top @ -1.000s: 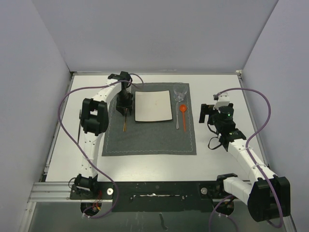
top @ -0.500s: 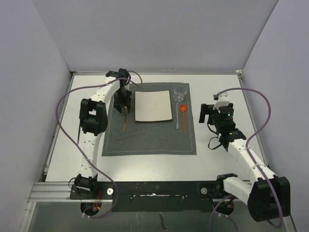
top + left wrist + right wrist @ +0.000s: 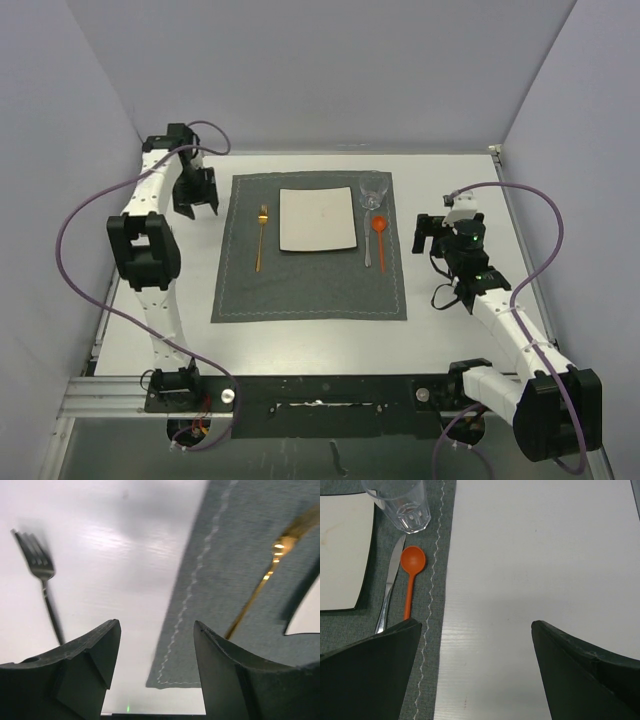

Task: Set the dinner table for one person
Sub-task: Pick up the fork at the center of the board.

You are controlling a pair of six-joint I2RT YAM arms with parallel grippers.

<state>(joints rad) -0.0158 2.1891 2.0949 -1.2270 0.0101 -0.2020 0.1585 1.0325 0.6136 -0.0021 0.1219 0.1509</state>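
The white dinner table [image 3: 450, 180] carries a dark grey placemat [image 3: 310, 285]. On the mat lie a gold fork [image 3: 260, 238], a white square plate [image 3: 317, 219], a knife [image 3: 367, 250], an orange spoon [image 3: 380, 232] and a clear glass [image 3: 373, 192]. My left gripper [image 3: 198, 208] hovers off the mat's far left corner, open and empty. In its wrist view the left gripper [image 3: 156, 625] frames the mat's edge, with the gold fork [image 3: 260, 587] to the right. My right gripper [image 3: 420, 237] stands open and empty right of the mat, over bare table [image 3: 535, 555].
A black fork [image 3: 42, 577] lies on the bare table left of the mat. In the right wrist view the glass [image 3: 402, 502], spoon [image 3: 412, 562] and knife [image 3: 390, 587] sit left of the right gripper [image 3: 476, 624]. Walls close in the table on three sides.
My left arm has swung left, off the mat and away from the gold fork, which stays left of the plate. Its jaws have opened wider. The right arm has not moved.
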